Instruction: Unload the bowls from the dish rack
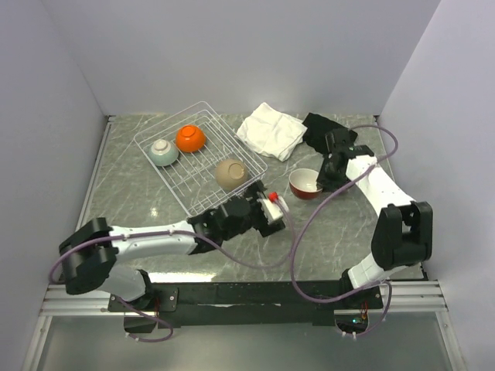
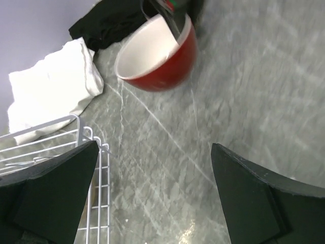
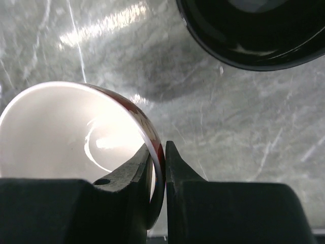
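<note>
The white wire dish rack (image 1: 179, 186) holds a pale blue-green bowl (image 1: 163, 152), an orange bowl (image 1: 190, 138) and a tan bowl (image 1: 231, 173). My right gripper (image 1: 322, 178) (image 3: 163, 152) is shut on the rim of the red bowl (image 1: 305, 185) (image 3: 61, 132), one finger inside and one outside. The bowl is tilted, right of the rack; it also shows in the left wrist view (image 2: 160, 53). A dark glossy bowl (image 3: 254, 35) sits just beyond it. My left gripper (image 1: 272, 209) (image 2: 155, 146) is open and empty, over the table by the rack's near right corner (image 2: 94, 152).
A folded white cloth (image 1: 271, 130) (image 2: 51, 94) lies behind the rack's right side, with a black object (image 1: 317, 124) (image 2: 104, 20) next to it. Grey walls close off the left, back and right of the marble table (image 1: 340, 232).
</note>
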Controlling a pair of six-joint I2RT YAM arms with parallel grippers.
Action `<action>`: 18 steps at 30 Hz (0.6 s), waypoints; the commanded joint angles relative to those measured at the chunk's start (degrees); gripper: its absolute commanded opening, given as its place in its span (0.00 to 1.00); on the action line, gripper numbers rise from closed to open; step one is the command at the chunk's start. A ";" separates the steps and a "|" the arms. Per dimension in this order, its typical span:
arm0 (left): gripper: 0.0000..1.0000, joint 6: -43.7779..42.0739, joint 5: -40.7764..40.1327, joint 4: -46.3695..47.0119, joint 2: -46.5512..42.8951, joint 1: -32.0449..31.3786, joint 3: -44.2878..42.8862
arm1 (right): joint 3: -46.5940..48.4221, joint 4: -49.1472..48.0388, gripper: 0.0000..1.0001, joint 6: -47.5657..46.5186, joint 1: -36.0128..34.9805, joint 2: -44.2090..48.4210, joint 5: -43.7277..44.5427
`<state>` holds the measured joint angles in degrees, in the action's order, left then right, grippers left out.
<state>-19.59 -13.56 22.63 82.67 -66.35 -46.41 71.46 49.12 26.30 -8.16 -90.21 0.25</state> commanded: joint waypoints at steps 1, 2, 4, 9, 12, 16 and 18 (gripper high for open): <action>0.99 14.74 13.11 -5.66 -6.89 6.64 -3.77 | -4.92 -16.85 0.00 5.42 -0.19 6.98 2.03; 0.99 18.68 14.78 -5.76 -7.78 8.06 -3.51 | -6.41 -18.26 0.00 5.68 -0.19 7.50 2.47; 0.99 25.18 20.14 -6.37 -9.98 12.44 -3.33 | -8.08 -22.48 0.00 6.48 -0.27 8.56 3.00; 0.99 33.21 24.98 -12.69 -11.48 18.96 -6.05 | -13.71 -32.40 0.00 7.27 -0.89 9.62 4.31; 0.99 38.48 28.23 -13.66 -12.62 23.18 -5.71 | -14.68 -35.31 0.00 6.66 -3.08 8.74 5.89; 0.99 42.96 29.82 -17.35 -13.85 28.54 -6.41 | -16.26 -39.18 0.00 6.48 -5.63 7.77 9.67; 0.99 43.67 29.91 -18.67 -14.29 30.04 -6.41 | -17.41 -40.76 0.00 7.26 -5.99 6.55 9.85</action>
<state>18.04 12.73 7.53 70.67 -39.13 -50.54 54.83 18.81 31.75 -12.93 -83.48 7.16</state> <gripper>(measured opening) 0.994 0.180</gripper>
